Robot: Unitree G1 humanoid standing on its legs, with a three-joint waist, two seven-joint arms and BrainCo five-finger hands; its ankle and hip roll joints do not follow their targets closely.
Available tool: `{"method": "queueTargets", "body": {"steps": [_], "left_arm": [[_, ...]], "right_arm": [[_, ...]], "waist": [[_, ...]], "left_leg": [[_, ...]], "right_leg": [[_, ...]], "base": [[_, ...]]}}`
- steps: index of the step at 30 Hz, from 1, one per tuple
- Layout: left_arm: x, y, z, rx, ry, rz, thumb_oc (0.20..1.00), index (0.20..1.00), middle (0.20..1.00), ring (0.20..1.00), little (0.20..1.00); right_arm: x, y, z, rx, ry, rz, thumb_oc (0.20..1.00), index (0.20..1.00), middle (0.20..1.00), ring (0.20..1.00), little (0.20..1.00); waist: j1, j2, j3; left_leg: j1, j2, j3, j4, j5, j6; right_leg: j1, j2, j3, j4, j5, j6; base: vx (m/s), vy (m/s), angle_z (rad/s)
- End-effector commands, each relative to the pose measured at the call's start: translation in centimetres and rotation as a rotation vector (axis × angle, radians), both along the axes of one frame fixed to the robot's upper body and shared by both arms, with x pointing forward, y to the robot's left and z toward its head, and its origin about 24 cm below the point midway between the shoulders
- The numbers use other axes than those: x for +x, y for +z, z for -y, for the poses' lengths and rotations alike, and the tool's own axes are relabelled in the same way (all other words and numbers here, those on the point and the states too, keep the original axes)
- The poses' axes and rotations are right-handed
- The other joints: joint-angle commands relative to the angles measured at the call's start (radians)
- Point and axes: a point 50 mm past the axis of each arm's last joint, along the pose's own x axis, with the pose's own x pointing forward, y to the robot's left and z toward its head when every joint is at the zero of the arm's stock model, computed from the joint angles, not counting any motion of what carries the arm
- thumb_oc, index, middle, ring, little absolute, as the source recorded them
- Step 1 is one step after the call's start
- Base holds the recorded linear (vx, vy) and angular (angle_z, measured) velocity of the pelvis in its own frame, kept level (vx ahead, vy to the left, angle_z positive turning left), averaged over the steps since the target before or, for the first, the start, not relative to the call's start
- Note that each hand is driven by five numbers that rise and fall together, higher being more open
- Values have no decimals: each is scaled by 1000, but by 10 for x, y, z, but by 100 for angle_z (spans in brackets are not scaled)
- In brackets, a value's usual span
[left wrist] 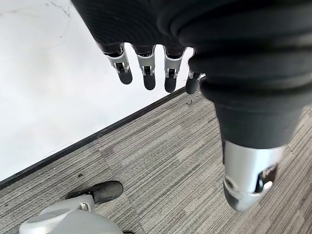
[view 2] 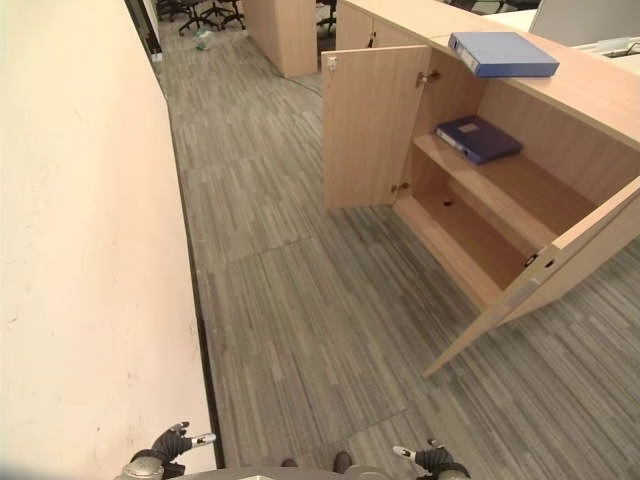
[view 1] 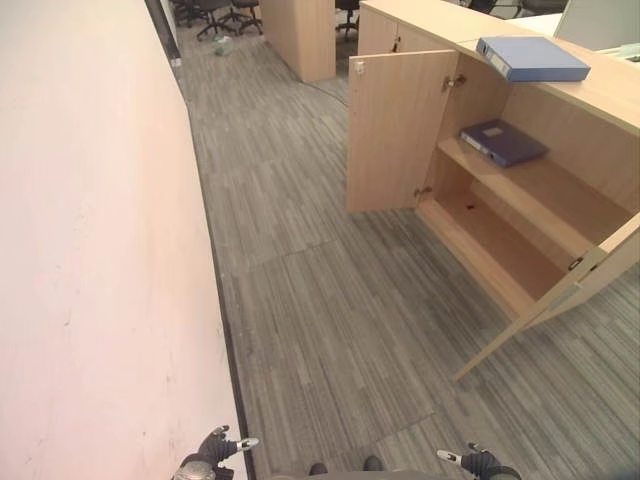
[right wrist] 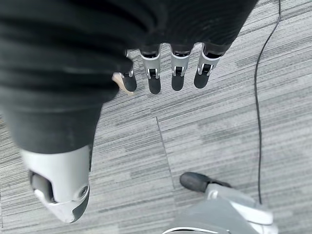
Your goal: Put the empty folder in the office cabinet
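Note:
A light blue folder (view 1: pixel 533 58) lies flat on top of the wooden office cabinet (view 1: pixel 590 95) at the upper right. A dark blue folder (view 1: pixel 503 141) lies on the cabinet's upper shelf (view 1: pixel 545 185). Both cabinet doors stand open: the left door (view 1: pixel 398 130) and the right door (view 1: pixel 560 295). My left hand (view 1: pixel 213 452) hangs low at the bottom left beside the wall, fingers straight and holding nothing. At the bottom right hangs my right hand (view 1: pixel 478 462), also open with nothing in it. Both hands are far from the cabinet.
A pale wall (view 1: pixel 90 250) runs along the left side. Grey striped carpet (view 1: pixel 330 310) stretches between the wall and the cabinet. Another wooden cabinet (view 1: pixel 302 35) and office chairs (view 1: pixel 215 15) stand at the far end.

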Motion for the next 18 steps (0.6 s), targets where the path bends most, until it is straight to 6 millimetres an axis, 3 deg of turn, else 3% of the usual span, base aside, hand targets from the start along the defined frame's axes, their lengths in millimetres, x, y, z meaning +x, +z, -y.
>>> {"method": "queueTargets", "body": {"steps": [1,10,16,18], "left_arm": [[15,2,6,2,-24,34,1000,1000,1000,1000,1000],[17,2,7,6,-27,36,1000,1000,1000,1000,1000],[15,2,6,4,6,37,1000,1000,1000,1000,1000],[24,4,7,2,-2,65,1000,1000,1000,1000,1000]], "right_arm": [[9,1,-2,-17,58,17,1000,1000,1000,1000,1000],[10,2,-2,-24,61,15,1000,1000,1000,1000,1000],[7,1,-2,-26,45,8,1000,1000,1000,1000,1000],[11,2,0,-32,26,30,1000,1000,1000,1000,1000]], "waist": [[14,-44,12],[15,-44,13],[12,-32,33],[13,-31,58]], "left_leg": [[-7,69,-33,-1,-42,-53],[-13,70,-39,-1,-39,-57],[-8,100,-56,3,-25,-67],[-58,110,-54,64,-21,-84]], "right_leg": [[45,-119,19,7,-84,158],[42,-119,14,7,-86,155],[35,-90,16,37,-115,129],[24,-86,9,53,-127,118]], "base": [[0,0,0],[-2,-23,2],[4,-131,7],[-79,-132,7]]}}
